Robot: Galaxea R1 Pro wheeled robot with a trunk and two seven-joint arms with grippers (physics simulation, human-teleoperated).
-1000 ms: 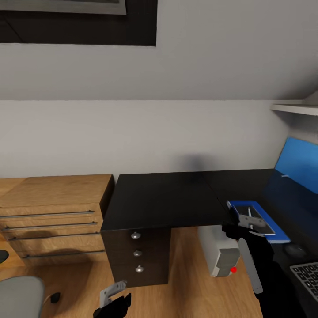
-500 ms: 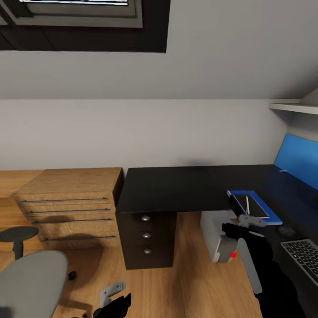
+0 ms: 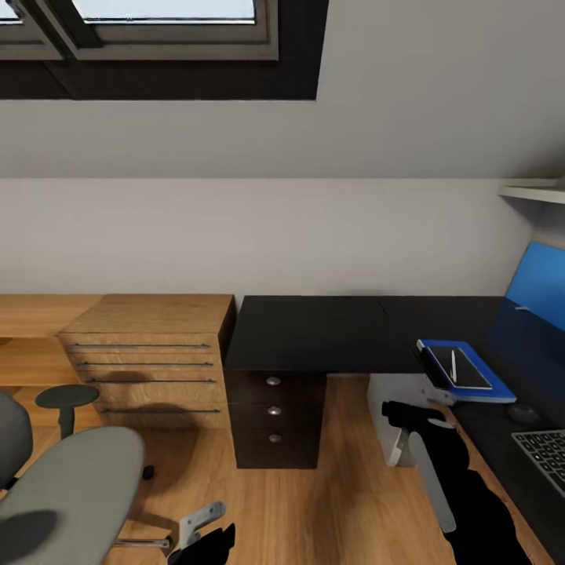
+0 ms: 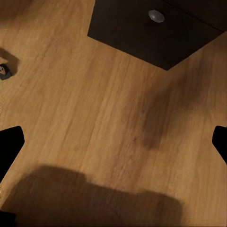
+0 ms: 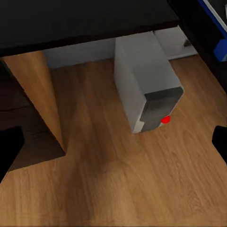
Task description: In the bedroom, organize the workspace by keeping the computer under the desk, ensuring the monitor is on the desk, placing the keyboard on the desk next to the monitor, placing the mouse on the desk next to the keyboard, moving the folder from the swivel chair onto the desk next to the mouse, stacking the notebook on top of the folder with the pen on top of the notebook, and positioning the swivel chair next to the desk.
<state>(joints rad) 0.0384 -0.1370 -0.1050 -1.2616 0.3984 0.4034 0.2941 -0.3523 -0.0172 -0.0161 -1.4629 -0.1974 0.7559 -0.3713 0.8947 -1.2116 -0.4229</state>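
Stack finished, chair left to bring in.
The folder (image 3: 471, 375) lies at the tabletop's (image 3: 314, 333) front edge carrying notebook (image 3: 463, 367) and pen (image 3: 453, 366); the swivel chair (image 3: 67, 490) stands well apart; both hands spread wide, empty.

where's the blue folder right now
In the head view the folder lies flat on the black desk at the right, carrying a dark notebook and pen, with the keyboard nearer the robot.

Glossy black desk (image 3: 314, 333) top, matt wood-plank floor (image 3: 345, 502), oak-grain drawer unit (image 3: 149, 345).
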